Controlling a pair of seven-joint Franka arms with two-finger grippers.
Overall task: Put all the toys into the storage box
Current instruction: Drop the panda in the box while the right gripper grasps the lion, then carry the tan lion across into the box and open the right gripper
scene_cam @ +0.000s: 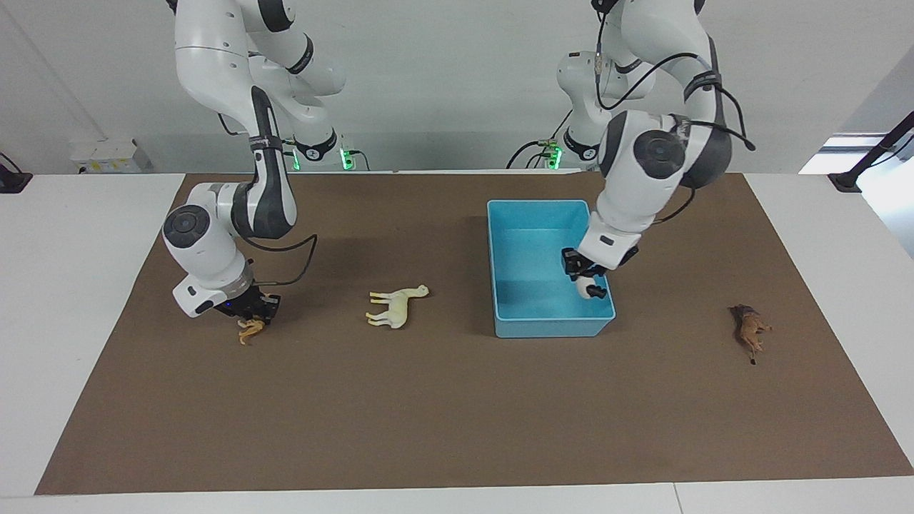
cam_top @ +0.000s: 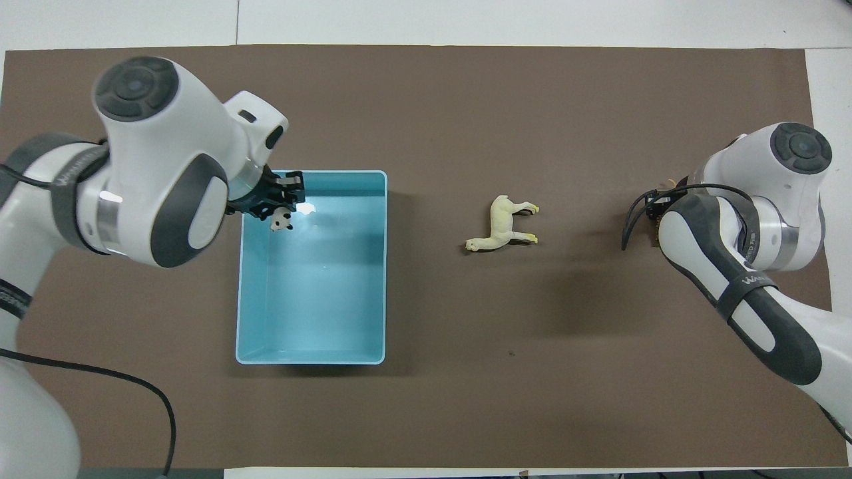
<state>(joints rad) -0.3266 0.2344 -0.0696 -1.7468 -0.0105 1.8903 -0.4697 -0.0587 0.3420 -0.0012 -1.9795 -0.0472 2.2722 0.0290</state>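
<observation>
Cream horse [scene_cam: 397, 308] on side, head toward box [scene_cam: 532, 330]

We note a brown mat [scene_cam: 457, 414] covering the white table [scene_cam: 71, 285]; on it lie the storage box [scene_cam: 550, 327], cream horse [scene_cam: 397, 307] and brown lion [scene_cam: 748, 330].

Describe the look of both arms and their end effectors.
Both arms have glossy white rounded shells with dark grey joint sections and round grey caps. Black cables loop along them. The left end effector and right end effector are small and black, on white wrists.
</observation>
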